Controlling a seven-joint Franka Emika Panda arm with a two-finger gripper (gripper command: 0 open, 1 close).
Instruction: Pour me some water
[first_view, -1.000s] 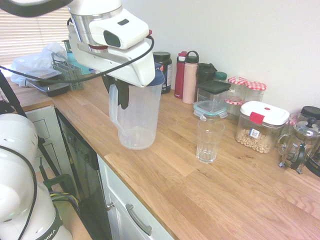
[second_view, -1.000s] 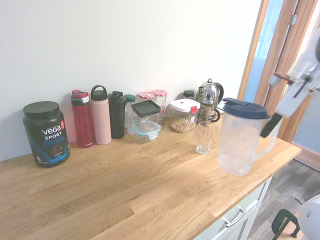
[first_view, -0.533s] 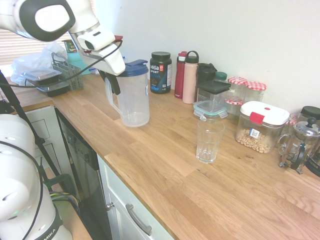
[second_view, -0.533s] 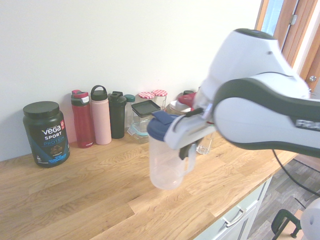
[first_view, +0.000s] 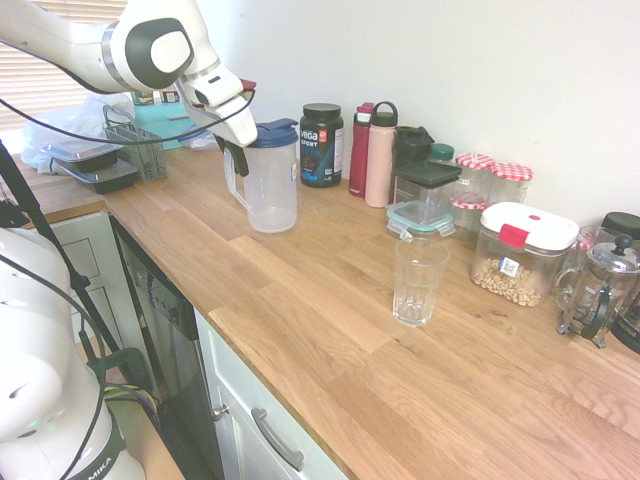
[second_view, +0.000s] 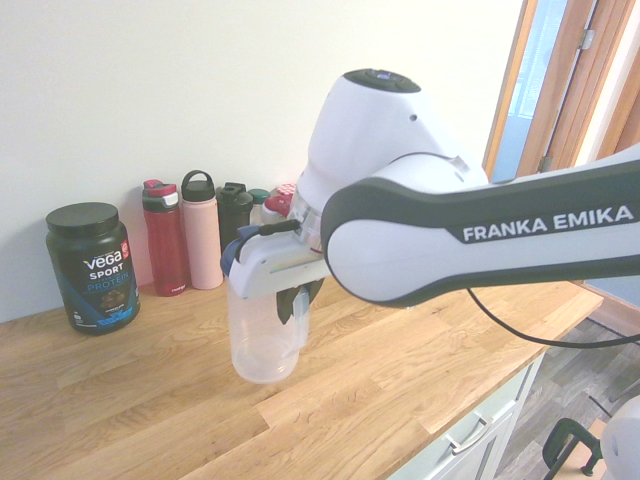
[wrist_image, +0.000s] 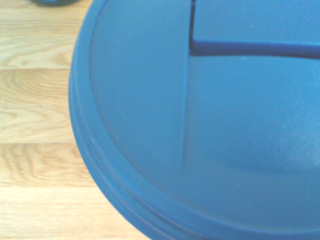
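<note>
Fingers (first_view: 236, 163) clamped on the handle of the clear pitcher (first_view: 270, 190), blue lid (wrist_image: 200, 125) on, held about upright just in front of the black protein tub (first_view: 322, 145), base at or barely above the wooden worktop (first_view: 330, 320); contact not discernible. Empty drinking glass (first_view: 418, 282) well apart from the pitcher, standing in front of the clear box with a dark lid (first_view: 425, 192). Red bottle (first_view: 360, 148) and pink bottle (first_view: 380, 155) right beside the tub.

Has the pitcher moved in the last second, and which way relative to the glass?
Yes. The pitcher, held in the gripper, has moved away from the glass along the counter, toward the black protein tub.
</note>
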